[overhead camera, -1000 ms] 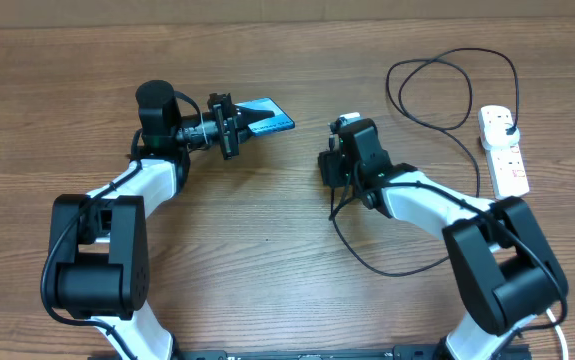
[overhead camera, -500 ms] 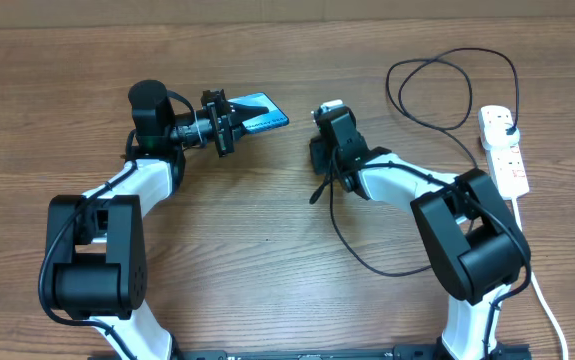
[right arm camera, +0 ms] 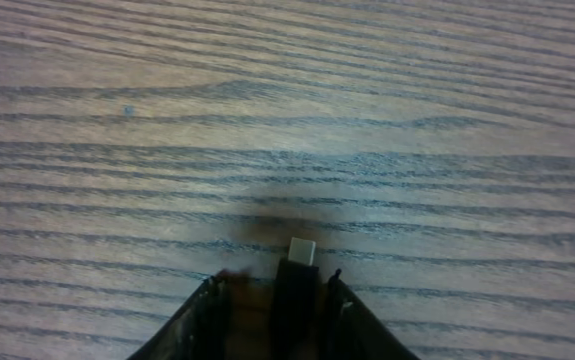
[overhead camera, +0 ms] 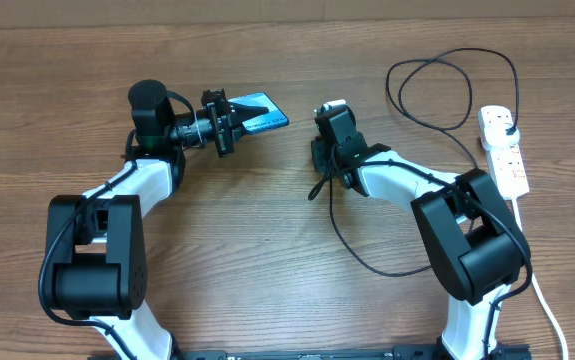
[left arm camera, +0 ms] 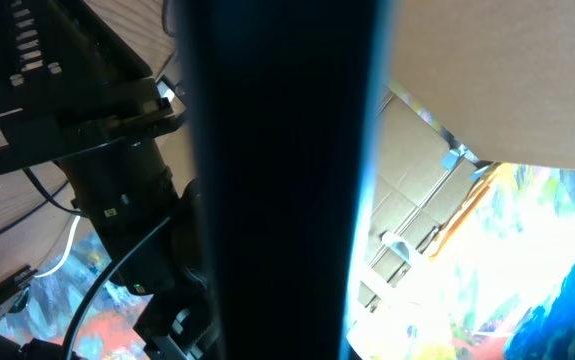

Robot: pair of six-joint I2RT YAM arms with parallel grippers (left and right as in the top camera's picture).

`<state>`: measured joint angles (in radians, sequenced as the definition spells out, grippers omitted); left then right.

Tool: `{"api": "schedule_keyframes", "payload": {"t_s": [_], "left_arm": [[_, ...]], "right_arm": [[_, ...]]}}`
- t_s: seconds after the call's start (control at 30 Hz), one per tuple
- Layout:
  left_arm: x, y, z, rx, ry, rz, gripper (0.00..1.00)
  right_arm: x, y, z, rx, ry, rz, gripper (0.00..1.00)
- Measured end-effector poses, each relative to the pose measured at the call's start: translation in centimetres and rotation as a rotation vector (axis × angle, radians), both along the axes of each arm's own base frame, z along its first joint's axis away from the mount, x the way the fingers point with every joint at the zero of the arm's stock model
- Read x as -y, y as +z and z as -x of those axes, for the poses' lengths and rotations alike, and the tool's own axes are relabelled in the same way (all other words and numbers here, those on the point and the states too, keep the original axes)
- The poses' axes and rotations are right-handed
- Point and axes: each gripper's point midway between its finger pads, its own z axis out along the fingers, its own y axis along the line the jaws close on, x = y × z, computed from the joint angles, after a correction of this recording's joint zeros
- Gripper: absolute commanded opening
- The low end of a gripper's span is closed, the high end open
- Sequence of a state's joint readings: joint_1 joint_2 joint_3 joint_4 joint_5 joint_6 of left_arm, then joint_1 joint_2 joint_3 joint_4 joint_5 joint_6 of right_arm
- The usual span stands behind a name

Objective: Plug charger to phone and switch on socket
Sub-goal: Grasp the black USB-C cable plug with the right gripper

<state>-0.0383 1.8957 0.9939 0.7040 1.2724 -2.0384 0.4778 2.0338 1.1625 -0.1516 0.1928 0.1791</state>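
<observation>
Left wrist view is mostly unreadable. A broad dark bar runs top to bottom through the middle, out of focus, and I cannot say what it is. Beside it are black arm hardware and smeared bright colours.

Left gripper [overhead camera: 233, 124]: its fingers are hard to separate from above, but it is clamped on one end of the phone [overhead camera: 265, 112]. The phone sticks out past the fingertips toward the right gripper, bluish face up. It is held clear of the wood. Screen text is too small to read.

Right gripper [right arm camera: 274, 279]: from above, the fingers are hidden under the wrist body. The wrist view catches only the fingertips at the bottom edge, set narrow and still closing on the charger [right arm camera: 295, 310]. Its pale-ended connector pokes just past them, blurred, with its shadow on the wood ahead. Overhead, the cable trails back from this gripper, passes under the forearm and coils beyond.

The socket [overhead camera: 504, 152] lies well away from the right gripper, out past that arm's elbow. A white plug sits at its far end; the switch is too small to judge. Its white cord [overhead camera: 547, 305] runs off the near edge of the frame.

Surface: brown wood-grain table [overhead camera: 267, 230], matt. A pale band [overhead camera: 267, 8] runs along the far edge; the room beyond is cut off.
</observation>
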Motion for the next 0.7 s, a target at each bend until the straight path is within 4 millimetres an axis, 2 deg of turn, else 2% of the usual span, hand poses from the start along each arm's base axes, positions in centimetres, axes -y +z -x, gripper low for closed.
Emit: {"api": "schedule_keyframes", "payload": {"t_s": [0.1, 0.23, 0.33, 0.7], "left_arm": [[0.00, 0.00, 0.00, 0.000, 0.000, 0.000, 0.05], [0.00, 0.00, 0.00, 0.000, 0.000, 0.000, 0.05], [0.00, 0.00, 0.00, 0.000, 0.000, 0.000, 0.05], [0.00, 0.00, 0.00, 0.000, 0.000, 0.000, 0.05]], "right_arm": [[0.06, 0.03, -0.02, -0.001, -0.005, 0.002, 0.17], [0.13, 0.03, -0.01, -0.002, -0.007, 0.005, 0.12], [0.22, -0.03, 0.07, -0.006, -0.008, 0.009, 0.04], [0.44, -0.04, 0.60, -0.046, -0.042, 0.001, 0.04]]}}
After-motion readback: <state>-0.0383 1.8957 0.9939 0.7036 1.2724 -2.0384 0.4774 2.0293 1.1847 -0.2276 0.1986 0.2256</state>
